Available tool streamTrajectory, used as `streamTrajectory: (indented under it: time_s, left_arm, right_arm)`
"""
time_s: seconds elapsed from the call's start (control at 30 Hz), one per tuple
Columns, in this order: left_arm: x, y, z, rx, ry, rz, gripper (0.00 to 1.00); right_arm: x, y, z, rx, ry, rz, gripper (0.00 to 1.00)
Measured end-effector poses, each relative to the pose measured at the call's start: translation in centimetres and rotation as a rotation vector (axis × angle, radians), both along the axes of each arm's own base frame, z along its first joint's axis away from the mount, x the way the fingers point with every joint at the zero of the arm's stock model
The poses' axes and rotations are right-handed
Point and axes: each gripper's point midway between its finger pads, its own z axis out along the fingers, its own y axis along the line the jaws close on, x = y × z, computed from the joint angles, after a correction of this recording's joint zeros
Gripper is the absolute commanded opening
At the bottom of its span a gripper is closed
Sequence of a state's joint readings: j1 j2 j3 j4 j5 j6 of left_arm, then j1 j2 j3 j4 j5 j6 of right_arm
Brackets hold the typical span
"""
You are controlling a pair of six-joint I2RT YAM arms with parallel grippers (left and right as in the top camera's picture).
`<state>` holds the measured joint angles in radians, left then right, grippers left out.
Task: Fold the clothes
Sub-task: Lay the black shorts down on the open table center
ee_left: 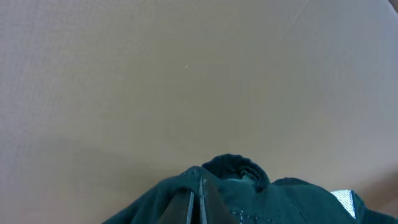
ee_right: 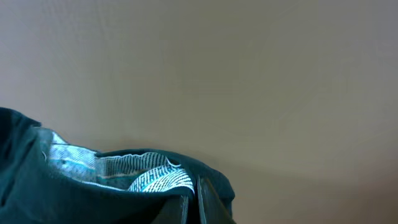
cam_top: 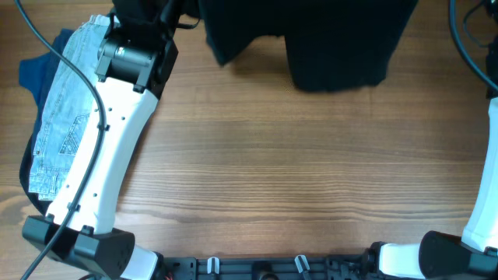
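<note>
**Both pincers pinch the black shorts high above the table**

The left gripper (ee_left: 198,200) has its two fingers pressed together on a fold of dark cloth. Only the finger ends show, at the bottom edge of its wrist view, and the fabric bunches up around and behind them. The right gripper (ee_right: 198,202) is likewise closed on a dark fold. Just to the left of its fingers the pale patterned lining (ee_right: 152,179) is turned outward, and more dark cloth runs off the left of that frame. Beyond the cloth, both wrist views show only a plain pale surface (what it is cannot be told).

From overhead neither gripper can be seen, as both lie past the top edge of the frame. The black shorts (cam_top: 327,43) are cut off there too. Only their lower part shows, as a dark mass with two leg-like lobes over the far side of the wooden table (cam_top: 296,171), and whether it touches the wood is hard to make out.

The left arm (cam_top: 105,155) runs from the near left corner up to the far left. It covers part of the light-blue denim shorts (cam_top: 58,117), which lie flat at the left edge. A blue top (cam_top: 33,74) peeks out from under the denim. The right arm (cam_top: 486,187) shows as a white strip along the right edge, with its black joint and white base at the near right corner.
</note>
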<state>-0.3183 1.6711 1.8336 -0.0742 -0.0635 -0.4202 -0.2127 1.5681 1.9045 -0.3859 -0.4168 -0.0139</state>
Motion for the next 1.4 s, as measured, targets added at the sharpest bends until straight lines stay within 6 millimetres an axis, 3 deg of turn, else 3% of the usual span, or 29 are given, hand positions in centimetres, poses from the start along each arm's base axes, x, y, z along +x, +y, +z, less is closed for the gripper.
streamTrajectory:
  time_s: [0.1, 0.2, 0.27, 0.33, 0.43, 0.57, 0.63, 0.7, 0.77, 0.83, 0.87, 0.97, 1.07, 1.27, 1.4]
  left_arm:
    - [0.5, -0.1, -2.5, 0.029, 0.087, 0.000, 0.04]
    - [1.3, -0.4, -7.2, 0.078, 0.236, 0.000, 0.04]
    - [1.6, -0.5, -12.0, 0.128, 0.388, 0.003, 0.04]
    - [1.6, -0.5, -15.3, 0.162, 0.490, 0.003, 0.04]
    - [0.6, -0.2, -18.2, 0.200, 0.604, 0.003, 0.04]
    - [-1.7, 0.6, -21.4, 0.251, 0.760, 0.001, 0.04]
    - [-3.0, 0.9, -22.7, 0.273, 0.833, -0.006, 0.08]
    - [-4.6, 1.1, -24.2, 0.295, 0.920, -0.025, 0.19]
    - [-6.7, 1.0, -25.6, 0.314, 1.018, -0.069, 0.41]
    - [-8.7, 1.1, -26.8, 0.325, 1.108, -0.098, 0.49]
    - [-9.7, 1.2, -27.3, 0.333, 1.152, -0.109, 0.51]
    - [-11.9, 1.5, -28.2, 0.348, 1.247, -0.132, 0.52]
    - [-12.4, 1.6, -27.8, 0.348, 1.250, -0.140, 0.51]
    - [-11.8, 0.3, -26.2, 0.323, 1.166, -0.215, 0.53]
    - [-10.0, -1.3, -25.5, 0.345, 1.063, -0.288, 0.56]
  right_arm:
    - [0.7, 0.2, -1.7, -0.002, 0.052, 0.021, 0.04]
    - [2.1, 0.1, -7.0, 0.033, 0.224, 0.035, 0.04]
    - [2.2, 0.1, -11.3, 0.065, 0.376, 0.038, 0.04]
    - [1.8, 0.2, -14.8, 0.094, 0.506, 0.040, 0.04]
    - [-0.2, 0.6, -17.5, 0.126, 0.649, 0.045, 0.04]
    - [-4.9, 1.7, -21.5, 0.184, 0.913, 0.054, 0.04]
    - [-6.5, 2.0, -22.4, 0.195, 0.990, 0.061, 0.04]
    - [-8.5, 2.4, -23.4, 0.207, 1.081, 0.068, 0.04]
    - [-9.9, 2.8, -23.9, 0.210, 1.144, 0.079, 0.04]
    - [-10.9, 3.0, -24.2, 0.208, 1.187, 0.090, 0.07]
    - [-11.7, 3.2, -24.4, 0.210, 1.218, 0.097, 0.28]
    - [-13.2, 3.5, -24.8, 0.212, 1.281, 0.112, 0.47]
    - [-13.5, 3.5, -24.8, 0.211, 1.290, 0.115, 0.67]
    - [-13.0, 3.1, -24.7, 0.193, 1.267, 0.091, 0.70]
    - [-11.7, 2.2, -24.6, 0.183, 1.222, 0.039, 0.71]
